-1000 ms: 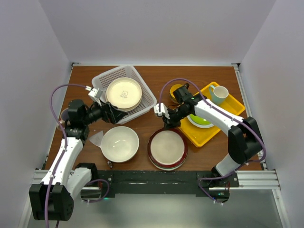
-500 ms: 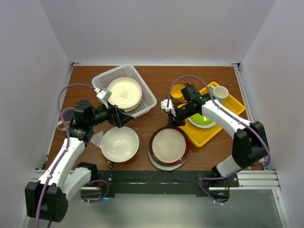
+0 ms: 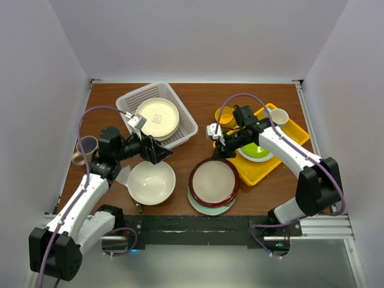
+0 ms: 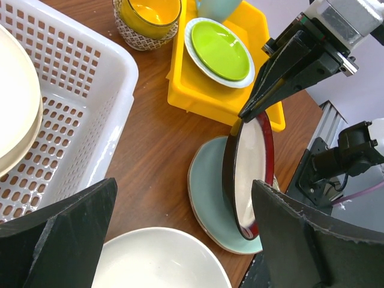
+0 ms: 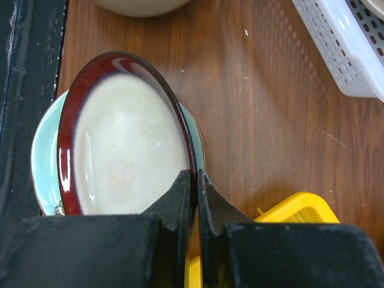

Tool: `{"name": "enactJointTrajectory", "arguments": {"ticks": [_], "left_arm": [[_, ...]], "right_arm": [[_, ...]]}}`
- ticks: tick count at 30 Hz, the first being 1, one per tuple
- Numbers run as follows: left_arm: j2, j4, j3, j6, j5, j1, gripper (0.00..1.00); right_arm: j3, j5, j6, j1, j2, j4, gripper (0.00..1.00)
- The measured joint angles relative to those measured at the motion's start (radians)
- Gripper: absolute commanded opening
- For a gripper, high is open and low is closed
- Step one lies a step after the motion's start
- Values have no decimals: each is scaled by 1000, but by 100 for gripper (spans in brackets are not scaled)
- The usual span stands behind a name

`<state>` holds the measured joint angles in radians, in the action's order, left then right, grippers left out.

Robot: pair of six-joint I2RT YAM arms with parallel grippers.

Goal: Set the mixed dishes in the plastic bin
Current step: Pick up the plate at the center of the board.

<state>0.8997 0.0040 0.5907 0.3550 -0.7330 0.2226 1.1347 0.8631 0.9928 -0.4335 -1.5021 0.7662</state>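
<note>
The right claw (image 5: 194, 179) is clamped on the rim of the dark red-rimmed bowl (image 5: 120, 144), holding it tilted over a pale blue plate (image 5: 43, 162) on the worktop (image 5: 252, 108); the left claw (image 3: 159, 151) hangs wide open between the plastic bin (image 3: 187, 124) and the large cream bowl (image 3: 151, 182); a cream plate (image 3: 156, 117) lies in the bin.

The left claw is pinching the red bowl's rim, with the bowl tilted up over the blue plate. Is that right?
Wrong arm. It is the right claw pinching the red bowl by its rim, with the bowl tilted up over the blue plate. The right wrist view shows it.
</note>
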Motion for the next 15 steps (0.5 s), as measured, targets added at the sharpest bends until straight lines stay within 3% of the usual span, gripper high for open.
{"name": "enactJointTrajectory", "arguments": {"ticks": [15], "left_arm": [[0, -7, 0, -2, 10, 55, 99]], "right_arm": [[-8, 23, 2, 16, 0, -4, 0]]}}
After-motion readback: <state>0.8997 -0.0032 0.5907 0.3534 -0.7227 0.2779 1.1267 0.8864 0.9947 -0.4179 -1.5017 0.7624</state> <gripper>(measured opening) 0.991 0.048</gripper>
